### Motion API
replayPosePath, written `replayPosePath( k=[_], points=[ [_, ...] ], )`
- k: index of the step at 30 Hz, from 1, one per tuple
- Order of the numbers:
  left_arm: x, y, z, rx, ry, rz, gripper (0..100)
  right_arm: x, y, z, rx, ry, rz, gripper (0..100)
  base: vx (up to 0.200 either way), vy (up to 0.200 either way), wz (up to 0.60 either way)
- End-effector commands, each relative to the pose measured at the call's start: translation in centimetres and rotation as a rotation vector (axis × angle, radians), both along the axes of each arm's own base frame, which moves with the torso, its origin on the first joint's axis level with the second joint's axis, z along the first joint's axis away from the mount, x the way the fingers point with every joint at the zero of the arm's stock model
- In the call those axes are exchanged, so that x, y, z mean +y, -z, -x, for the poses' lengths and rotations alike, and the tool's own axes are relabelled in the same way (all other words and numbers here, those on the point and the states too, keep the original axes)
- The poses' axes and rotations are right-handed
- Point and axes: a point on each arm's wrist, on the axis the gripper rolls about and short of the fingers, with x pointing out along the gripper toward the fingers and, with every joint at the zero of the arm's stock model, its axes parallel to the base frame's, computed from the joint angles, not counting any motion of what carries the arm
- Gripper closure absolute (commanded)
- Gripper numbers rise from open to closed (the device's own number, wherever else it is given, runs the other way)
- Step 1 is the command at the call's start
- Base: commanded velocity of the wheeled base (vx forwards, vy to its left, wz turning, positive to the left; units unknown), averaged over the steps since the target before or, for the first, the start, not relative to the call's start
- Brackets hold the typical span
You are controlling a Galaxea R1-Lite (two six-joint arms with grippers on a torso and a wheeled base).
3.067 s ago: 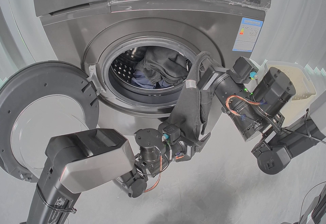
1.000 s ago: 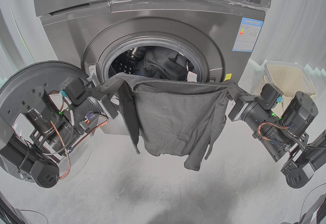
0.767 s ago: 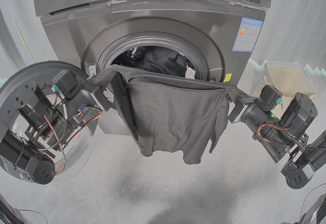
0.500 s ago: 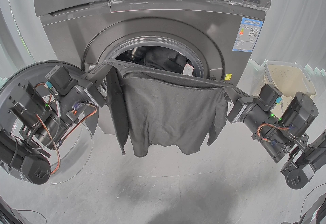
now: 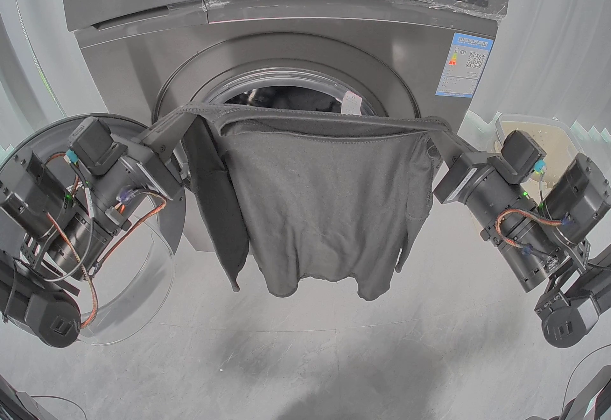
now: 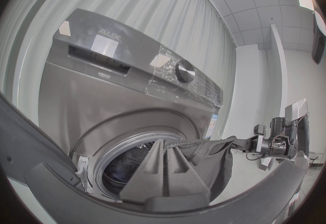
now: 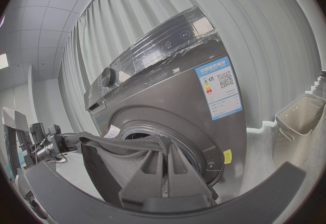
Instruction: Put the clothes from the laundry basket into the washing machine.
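The dark grey fabric garment (image 5: 318,198) hangs spread, clear of the floor (image 5: 318,351), before the round opening of the grey front-loading washing machine (image 5: 267,52). The left hand (image 5: 180,121) is clamped on one upper corner, the right hand (image 5: 438,133) on the other.

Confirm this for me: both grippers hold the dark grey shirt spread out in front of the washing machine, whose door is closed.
Not quite: the door is open, standing wide at the robot's left, as the head view shows. The rest stands: the left gripper and the right gripper hold the dark grey shirt spread out in front of the washing machine.
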Motion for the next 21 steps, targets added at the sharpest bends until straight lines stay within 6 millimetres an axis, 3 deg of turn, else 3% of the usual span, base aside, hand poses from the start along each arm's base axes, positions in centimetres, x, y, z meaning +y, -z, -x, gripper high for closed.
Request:
replayPosePath(
  k=[1,21],
  points=[
    [0.36,-1.12,0.79,-0.037,0.007,0.013,100,-0.21,-0.75,0.28,-0.024,0.002,-0.011,100,0.000,0.000,0.00],
    [0.32,-0.81,0.93,-0.027,0.012,0.007,100,-0.26,-0.70,0.49,-0.018,-0.001,-0.007,100,0.000,0.000,0.00]
  ],
)
